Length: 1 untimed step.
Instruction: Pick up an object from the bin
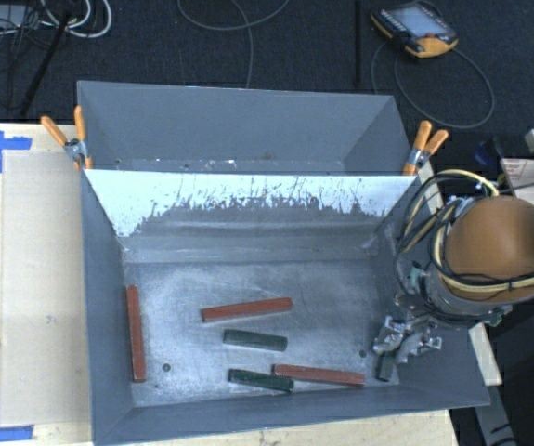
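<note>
Your gripper (pixel 389 349) hung low by the right wall of the grey bin (pixel 248 137), just beside the right end of the lower red-brown bar (pixel 318 374). You could not tell whether the claw was apart or together. The lower dark green bar (pixel 260 380) lay against that bar's left end. Up-left lay the upper dark green bar (pixel 255 340) and the centre red-brown bar (pixel 246 309). The left-wall red-brown bar (pixel 136 333) lay well apart.

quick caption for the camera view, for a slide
Gripper at the grey bin's right end, beside a red-brown bar; two more and two dark green bars lie further left
</note>
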Each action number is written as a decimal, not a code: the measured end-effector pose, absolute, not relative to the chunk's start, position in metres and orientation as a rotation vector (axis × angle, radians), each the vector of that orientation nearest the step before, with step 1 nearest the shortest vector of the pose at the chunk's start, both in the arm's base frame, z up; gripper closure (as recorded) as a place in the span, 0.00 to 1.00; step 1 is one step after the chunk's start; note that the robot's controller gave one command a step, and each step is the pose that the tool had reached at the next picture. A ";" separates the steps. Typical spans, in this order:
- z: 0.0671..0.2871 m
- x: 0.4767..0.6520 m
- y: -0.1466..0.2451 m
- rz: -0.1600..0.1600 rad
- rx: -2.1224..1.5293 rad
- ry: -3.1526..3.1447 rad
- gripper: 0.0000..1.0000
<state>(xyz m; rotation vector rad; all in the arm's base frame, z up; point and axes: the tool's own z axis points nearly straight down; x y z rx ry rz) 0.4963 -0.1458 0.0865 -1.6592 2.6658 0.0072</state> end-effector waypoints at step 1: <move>0.093 0.497 -0.146 0.004 -1.660 2.666 1.00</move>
